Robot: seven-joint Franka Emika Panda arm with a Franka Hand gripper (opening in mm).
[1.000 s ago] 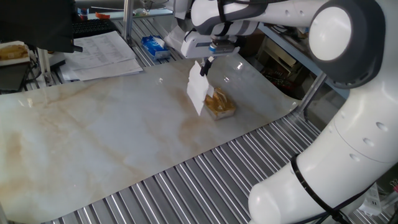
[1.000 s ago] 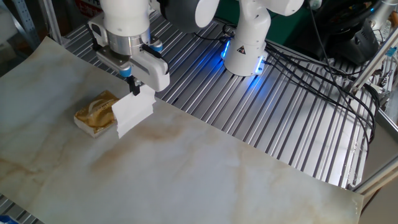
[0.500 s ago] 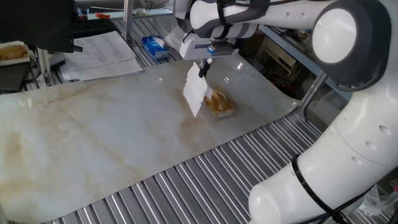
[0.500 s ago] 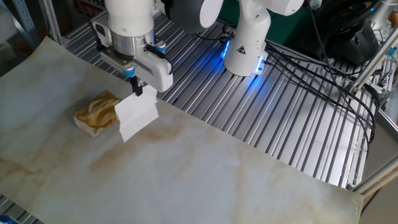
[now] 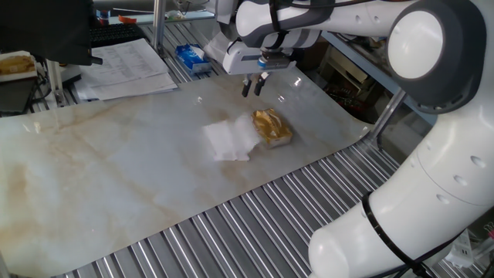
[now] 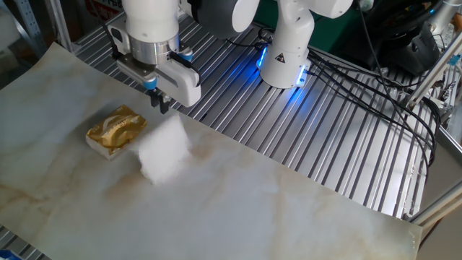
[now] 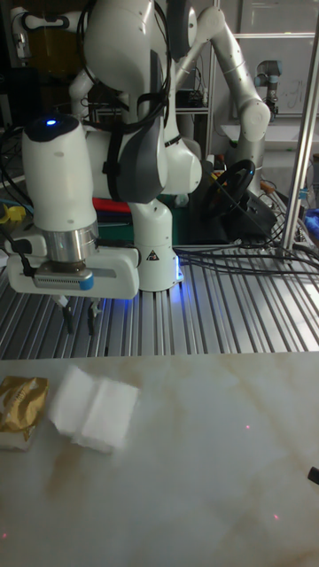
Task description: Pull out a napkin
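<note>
The white napkin is loose beside the gold-brown pack, blurred as if still settling onto the marble-look sheet. My gripper hangs open above and behind the napkin, with nothing between its fingers. The napkin is apart from the gripper and just touches or nearly touches the pack's side.
Printed paper sheets and a blue packet lie at the back in one fixed view. The marble sheet rests on a ribbed metal table. Cables and the robot base stand behind.
The gripper held the napkin hanging by its top edge half a second ago; its fingers have now opened and the napkin has dropped onto the sheet beside the pack.
</note>
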